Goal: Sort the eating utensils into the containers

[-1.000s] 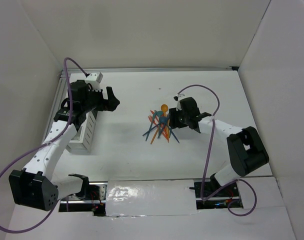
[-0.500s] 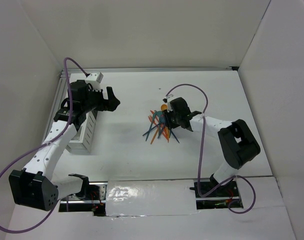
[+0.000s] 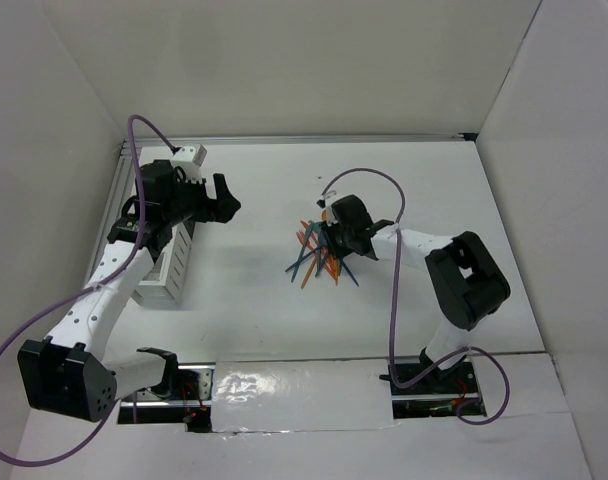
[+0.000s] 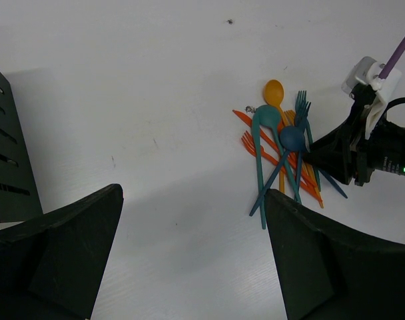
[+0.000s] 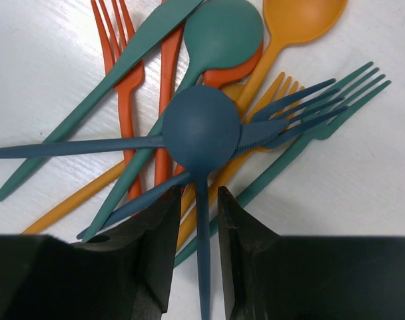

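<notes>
Bare table (image 3: 254,200) left of utensil pile (image 3: 319,255), right arm (image 3: 414,245) against its right side, containers (image 3: 174,265) far left.

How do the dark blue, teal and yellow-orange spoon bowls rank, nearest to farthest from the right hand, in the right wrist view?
1. Dark blue spoon bowl, centre, just above the right hand.
2. Teal spoon bowl, higher up.
3. Yellow-orange spoon bowl, top right edge.
</notes>
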You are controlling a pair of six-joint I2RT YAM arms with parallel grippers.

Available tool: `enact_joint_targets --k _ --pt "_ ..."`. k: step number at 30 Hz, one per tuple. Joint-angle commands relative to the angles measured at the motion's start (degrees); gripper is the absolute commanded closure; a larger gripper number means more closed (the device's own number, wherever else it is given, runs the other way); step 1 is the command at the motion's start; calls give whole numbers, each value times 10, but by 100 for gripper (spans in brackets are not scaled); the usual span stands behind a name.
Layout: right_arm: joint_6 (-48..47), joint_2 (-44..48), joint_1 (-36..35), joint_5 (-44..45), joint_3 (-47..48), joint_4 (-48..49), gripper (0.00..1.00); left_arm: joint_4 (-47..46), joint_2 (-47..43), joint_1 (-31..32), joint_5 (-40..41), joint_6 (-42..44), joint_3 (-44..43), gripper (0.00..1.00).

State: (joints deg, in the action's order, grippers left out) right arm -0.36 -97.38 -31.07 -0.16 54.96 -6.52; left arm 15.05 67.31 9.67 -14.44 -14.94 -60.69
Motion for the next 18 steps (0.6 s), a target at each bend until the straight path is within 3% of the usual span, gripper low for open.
enact_joint_targets --k 1,6,12,18 --pt "-14 -16 -7 16 26 -10 66 -11 -6 0 -10 9 -25 0" --pt "-13 -24 -7 26 26 -10 73 -12 -8 2 -10 10 -26 0" --pt "-10 -23 -8 32 31 -10 100 -12 -16 2 -9 10 -24 0" --pt "2 23 -8 14 55 -38 100 -12 -24 2 -5 11 -23 0"
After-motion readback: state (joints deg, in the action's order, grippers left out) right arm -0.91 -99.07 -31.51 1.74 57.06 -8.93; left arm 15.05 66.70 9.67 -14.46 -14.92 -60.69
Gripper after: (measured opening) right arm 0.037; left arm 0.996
